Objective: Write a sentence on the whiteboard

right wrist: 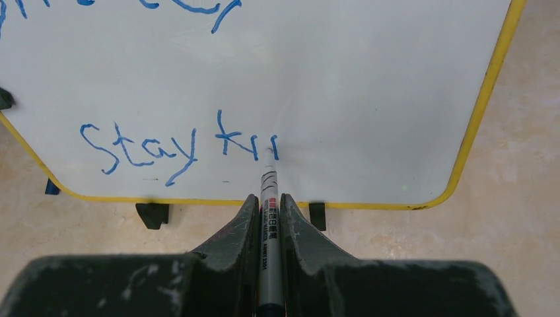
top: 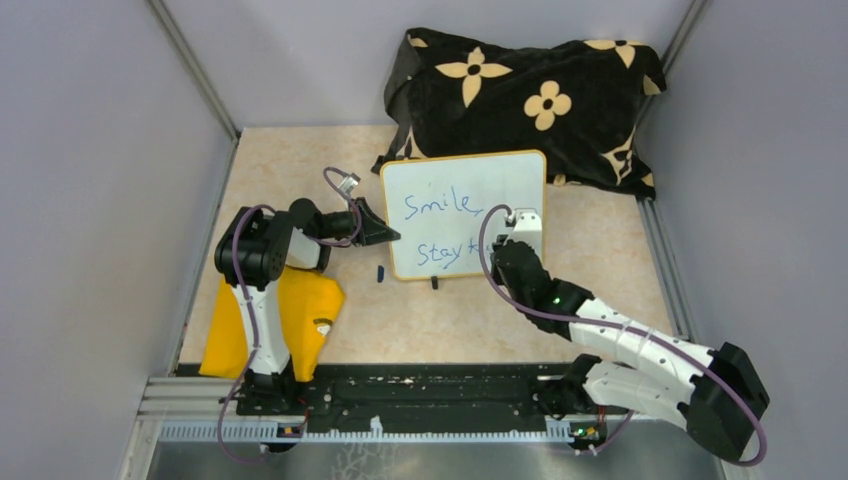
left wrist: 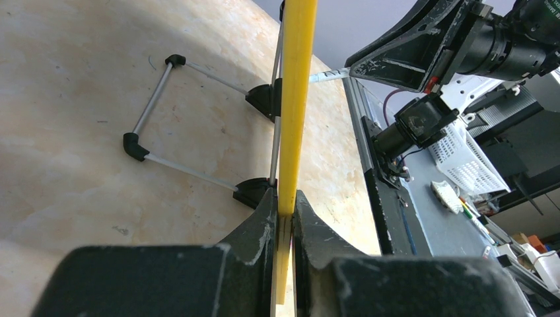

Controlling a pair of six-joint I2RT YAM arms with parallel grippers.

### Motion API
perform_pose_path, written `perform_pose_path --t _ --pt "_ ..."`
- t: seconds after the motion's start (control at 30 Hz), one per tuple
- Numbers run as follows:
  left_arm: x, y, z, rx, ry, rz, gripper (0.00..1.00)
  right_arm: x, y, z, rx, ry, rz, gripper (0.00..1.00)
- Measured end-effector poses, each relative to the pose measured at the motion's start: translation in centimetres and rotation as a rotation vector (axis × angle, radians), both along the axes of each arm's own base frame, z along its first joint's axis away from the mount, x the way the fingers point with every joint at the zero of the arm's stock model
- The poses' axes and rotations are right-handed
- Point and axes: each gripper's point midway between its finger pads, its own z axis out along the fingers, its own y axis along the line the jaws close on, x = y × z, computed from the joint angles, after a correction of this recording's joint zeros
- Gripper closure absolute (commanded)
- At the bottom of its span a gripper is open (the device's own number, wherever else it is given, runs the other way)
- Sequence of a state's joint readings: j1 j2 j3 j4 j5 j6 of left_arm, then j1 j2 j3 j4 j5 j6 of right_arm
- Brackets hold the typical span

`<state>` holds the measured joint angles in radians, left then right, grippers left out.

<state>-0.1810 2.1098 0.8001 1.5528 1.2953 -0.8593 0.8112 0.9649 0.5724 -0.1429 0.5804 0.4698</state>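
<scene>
Standing yellow-rimmed whiteboard [top: 460, 228], blue "Smile, Stay tr" scrawl.

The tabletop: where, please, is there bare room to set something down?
Bare table lies before the whiteboard between the arms, at the back left by the wall, and right of the board in front of the flowered cloth. Crowded: the board's left edge at the left tool, its lower middle at the right tool's marker.

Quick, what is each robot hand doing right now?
Left gripper: shut on the whiteboard, clamped on its yellow rim.
Right gripper: shut on a marker, its tip at the whiteboard.
</scene>
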Motion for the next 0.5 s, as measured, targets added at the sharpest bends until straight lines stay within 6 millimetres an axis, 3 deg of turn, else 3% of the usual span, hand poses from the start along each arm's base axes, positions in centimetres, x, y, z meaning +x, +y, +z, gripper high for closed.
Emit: perform_pose_path --t 0.5 --pt "-0.08 -0.2 -0.05 0.0 0.0 -0.005 1.0 0.87 -0.84 0.85 0.0 -0.018 -0.034 1.0"
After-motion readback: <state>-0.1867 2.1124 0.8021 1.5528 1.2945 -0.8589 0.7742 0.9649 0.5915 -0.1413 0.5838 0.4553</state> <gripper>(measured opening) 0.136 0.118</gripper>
